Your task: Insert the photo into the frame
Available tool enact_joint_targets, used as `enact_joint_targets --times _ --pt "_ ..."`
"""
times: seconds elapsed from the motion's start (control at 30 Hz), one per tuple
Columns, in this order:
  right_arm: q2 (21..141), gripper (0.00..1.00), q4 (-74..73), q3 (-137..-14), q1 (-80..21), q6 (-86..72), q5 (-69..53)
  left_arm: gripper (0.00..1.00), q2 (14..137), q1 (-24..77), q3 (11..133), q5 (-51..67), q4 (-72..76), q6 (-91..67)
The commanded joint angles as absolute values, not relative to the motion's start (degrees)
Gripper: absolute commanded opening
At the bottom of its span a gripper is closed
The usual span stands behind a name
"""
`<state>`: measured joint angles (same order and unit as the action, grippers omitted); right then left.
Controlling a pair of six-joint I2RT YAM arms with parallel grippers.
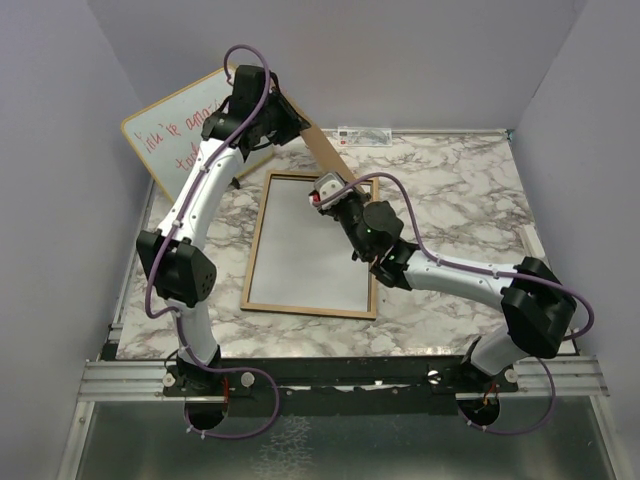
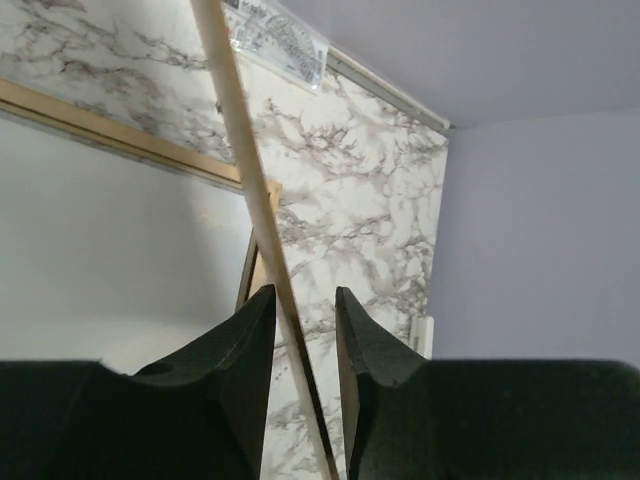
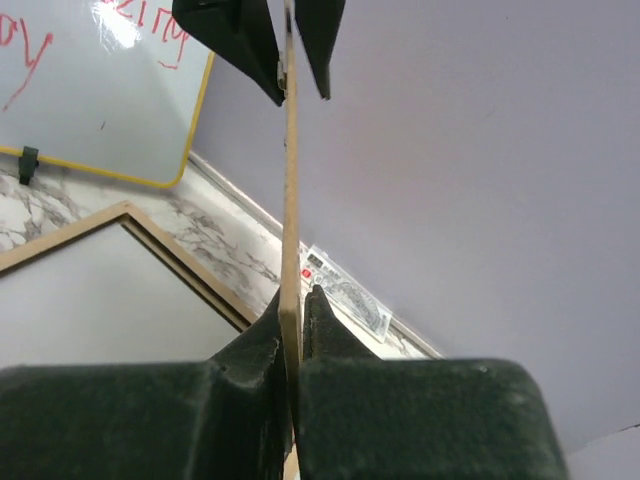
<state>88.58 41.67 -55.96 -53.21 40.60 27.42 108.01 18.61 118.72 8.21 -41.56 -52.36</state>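
Frame [image 1: 257,240]: large rectangle with narrow rails. It lies flat near the middle of the marble-pattern table [image 1: 450,200], light wood face up and long side running away from the arm bases. A plain white panel [image 1: 305,250] fills its opening. No printed picture shows, and whether this panel is the photo's reverse cannot be told.

Whiteboard [image 1: 175,125]: pale-edged with rounded corners and red handwriting. It stands tilted at the far left corner, behind the left arm and well apart from the frame.

Brown board [image 1: 322,150]: thin, plain and stiff, held clear of the table. It slants from high at the far left down toward the frame's far right corner. Both wrist views show it edge-on.

Right gripper [image 3: 297,300]: over the frame's far right corner, fingers pressed together on the lower end of the brown board, pinching its edge.

Left gripper [image 2: 305,292]: raised near the back wall at the board's upper end. Its fingers are slightly spread, one on each side of the board's edge. A sliver of gap shows beside one finger, so the board is straddled rather than clamped.

Ruler strip [image 1: 362,133]: small, clear and printed, with a little red marking. It lies flat along the table's far edge, just beyond the brown board's span.
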Motion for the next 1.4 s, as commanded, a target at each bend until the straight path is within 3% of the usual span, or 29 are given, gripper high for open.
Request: enact_joint_targets --times 0.0,0.17,0.33,0.63,1.03,1.37 --pt "86.5 0.01 49.6 -56.4 -53.4 38.8 28.9 0.36 104.5 17.5 119.5 11.0 -36.2 -51.6" --pt "84.5 0.01 46.2 -57.3 -53.2 33.8 27.0 0.69 103.2 16.9 119.2 11.1 -33.9 -51.6" --pt "83.7 0.01 41.7 -58.2 -51.6 26.7 26.1 0.86 101.9 16.3 117.9 11.2 -32.4 -50.7" --pt "81.7 0.01 30.1 -60.4 -43.9 7.4 26.4 0.93 99.3 15.9 110.0 11.7 -28.9 -50.1" --pt "80.1 0.01 18.2 -62.8 -29.5 -23.2 31.4 0.99 98.8 16.3 89.4 17.3 -14.5 -53.8" --pt "76.9 0.01 20.7 -55.3 -19.2 -44.2 17.9 0.99 103.2 16.9 77.8 21.5 1.9 -57.4"
